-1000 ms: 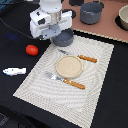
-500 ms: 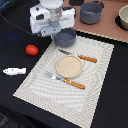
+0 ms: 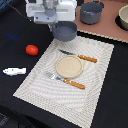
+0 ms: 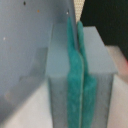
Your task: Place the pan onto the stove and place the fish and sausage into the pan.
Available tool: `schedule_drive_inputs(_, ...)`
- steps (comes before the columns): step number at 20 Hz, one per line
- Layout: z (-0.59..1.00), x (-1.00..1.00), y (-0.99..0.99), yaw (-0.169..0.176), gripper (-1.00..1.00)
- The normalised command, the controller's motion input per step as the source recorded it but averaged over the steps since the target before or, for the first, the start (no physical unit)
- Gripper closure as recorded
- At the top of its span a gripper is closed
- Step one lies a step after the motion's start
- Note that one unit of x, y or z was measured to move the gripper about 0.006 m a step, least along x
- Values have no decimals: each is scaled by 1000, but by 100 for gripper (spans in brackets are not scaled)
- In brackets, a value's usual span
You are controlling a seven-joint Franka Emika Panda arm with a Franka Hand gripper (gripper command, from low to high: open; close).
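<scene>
My gripper (image 3: 53, 26) is shut on the blue-grey pan (image 3: 65, 32) and holds it just above the far edge of the placemat, close to the pinkish stove (image 3: 107, 27). In the wrist view the teal pads (image 4: 73, 75) pinch the pan's wall (image 4: 25, 45) between them; the pan's handle is hidden. The red sausage (image 3: 32, 49) lies on the black table at the exterior view's left. The white fish (image 3: 14, 71) lies nearer the front, also at the left. Both are apart from the gripper.
A taller grey pot (image 3: 91, 12) and a pale bowl (image 3: 123, 17) stand on the stove. The woven placemat (image 3: 45, 92) holds a tan plate (image 3: 69, 66), a knife (image 3: 80, 57) and a fork (image 3: 67, 80), both with orange handles.
My gripper has lifted the pan almost straight up. The fish, the sausage and the tableware have not moved.
</scene>
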Motion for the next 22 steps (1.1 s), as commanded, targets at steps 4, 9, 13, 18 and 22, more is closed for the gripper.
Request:
schedule_drive_inputs(4, 519, -402, 469, 57, 100)
schedule_drive_inputs(9, 634, 86, 551, 57, 100)
schedule_drive_inputs(13, 439, 309, 596, 44, 100)
schedule_drive_inputs(18, 64, 300, 514, 36, 100)
schedule_drive_inputs(22, 0, 161, 523, 57, 100)
